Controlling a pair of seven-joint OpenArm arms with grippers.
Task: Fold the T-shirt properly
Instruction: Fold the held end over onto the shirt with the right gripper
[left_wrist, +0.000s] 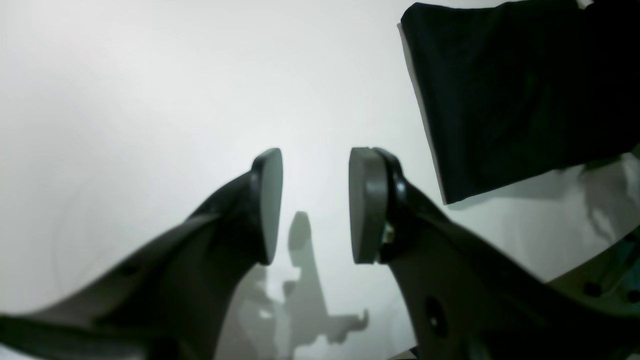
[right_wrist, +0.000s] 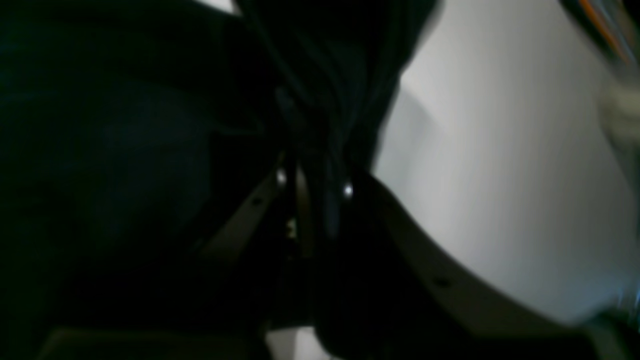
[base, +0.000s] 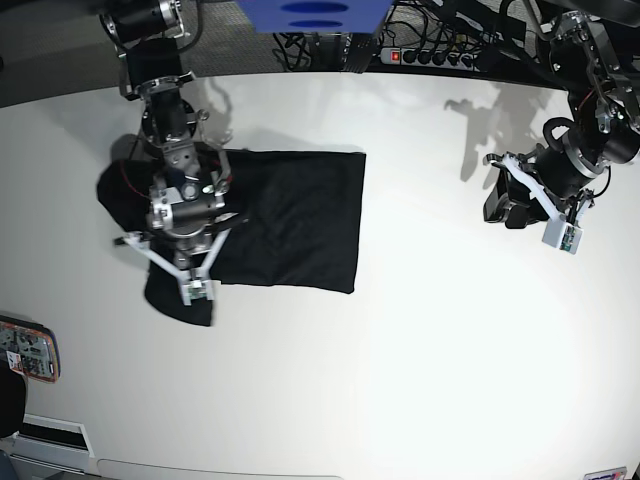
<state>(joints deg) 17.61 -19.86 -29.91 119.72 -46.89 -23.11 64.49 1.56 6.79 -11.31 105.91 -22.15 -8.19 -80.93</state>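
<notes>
The black T-shirt (base: 295, 215) lies on the white table (base: 420, 340) left of centre, its right part a flat rectangle and its left part bunched under my right arm. My right gripper (base: 178, 225) is over that left part. In the right wrist view it (right_wrist: 315, 185) is shut on a gathered fold of the black fabric (right_wrist: 325, 75). My left gripper (base: 503, 205) hovers far to the right, away from the shirt. In the left wrist view it (left_wrist: 315, 165) is open and empty above bare table, with a corner of the shirt (left_wrist: 515, 90) at the upper right.
A phone-like object (base: 25, 350) lies at the table's left edge. A power strip with cables (base: 430, 55) and a blue object (base: 310, 15) are beyond the far edge. The table's front edge runs along the bottom of the base view.
</notes>
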